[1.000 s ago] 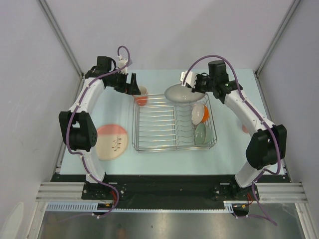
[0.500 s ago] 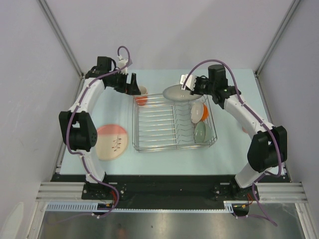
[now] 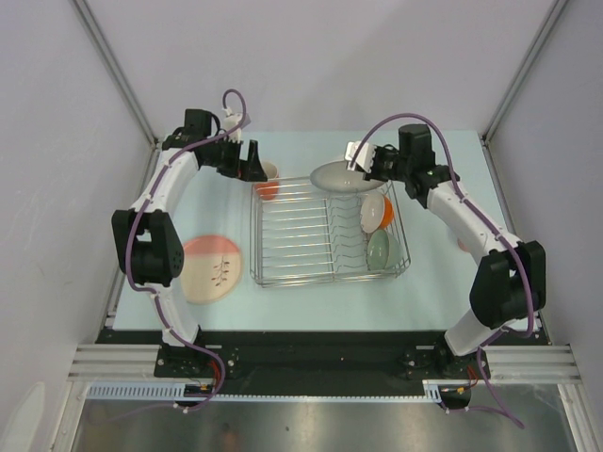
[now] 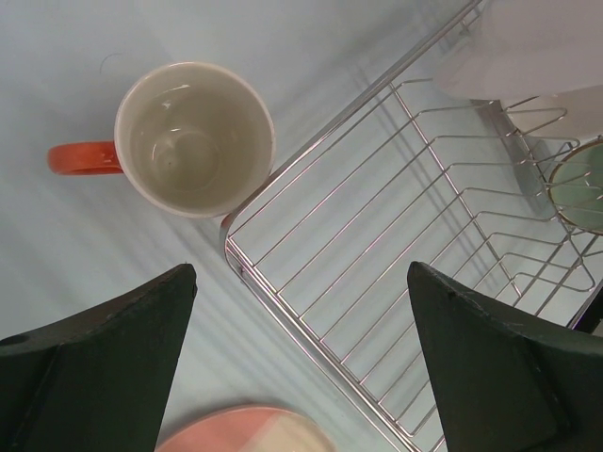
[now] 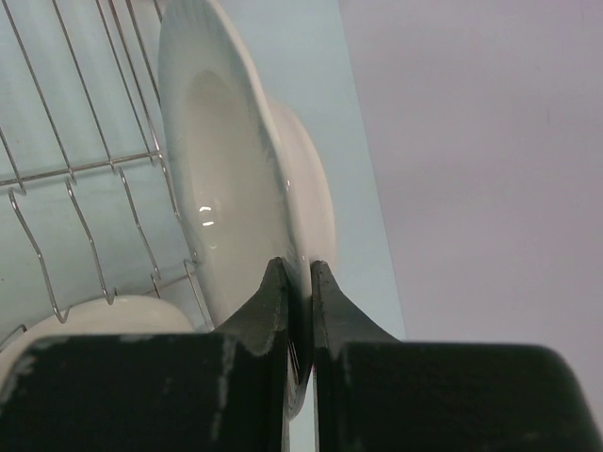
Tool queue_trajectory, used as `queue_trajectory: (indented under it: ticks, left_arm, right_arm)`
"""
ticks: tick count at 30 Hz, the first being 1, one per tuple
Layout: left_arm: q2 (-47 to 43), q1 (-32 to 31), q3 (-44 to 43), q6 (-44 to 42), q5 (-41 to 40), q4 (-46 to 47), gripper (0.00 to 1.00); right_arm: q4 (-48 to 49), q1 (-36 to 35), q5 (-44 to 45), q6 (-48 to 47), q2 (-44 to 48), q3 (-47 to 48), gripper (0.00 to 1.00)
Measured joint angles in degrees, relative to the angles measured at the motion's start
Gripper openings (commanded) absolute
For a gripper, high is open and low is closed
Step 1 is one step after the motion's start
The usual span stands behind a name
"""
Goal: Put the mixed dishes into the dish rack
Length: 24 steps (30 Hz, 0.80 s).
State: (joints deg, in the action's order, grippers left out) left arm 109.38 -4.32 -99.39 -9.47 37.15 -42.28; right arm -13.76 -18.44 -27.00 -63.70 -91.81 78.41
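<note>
Over dish rack (image 3: pixel 301 235) far rail: white plate (image 3: pixel 337 176), pinched at rim by right gripper (image 5: pixel 298 282), may slip and strike wires; left gripper (image 4: pixel 301 273) spread wide above orange mug (image 4: pixel 193 139) outside rack corner.

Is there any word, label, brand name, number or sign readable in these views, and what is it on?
None: no readable text in any view.
The pink plate carries only a dark twig-shaped mark, not lettering.
The orange mug, the white plate and the dish rack show no print on their visible surfaces.
</note>
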Motion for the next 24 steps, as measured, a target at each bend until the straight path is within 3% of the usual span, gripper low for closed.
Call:
queue_trajectory:
  ticks: [24]
  left_arm:
    - [0.0,0.0,1.9,0.6,1.0,1.6,0.99]
  right_arm:
    - [-0.1,5.6,-6.8,6.7,0.7,0.0,0.00]
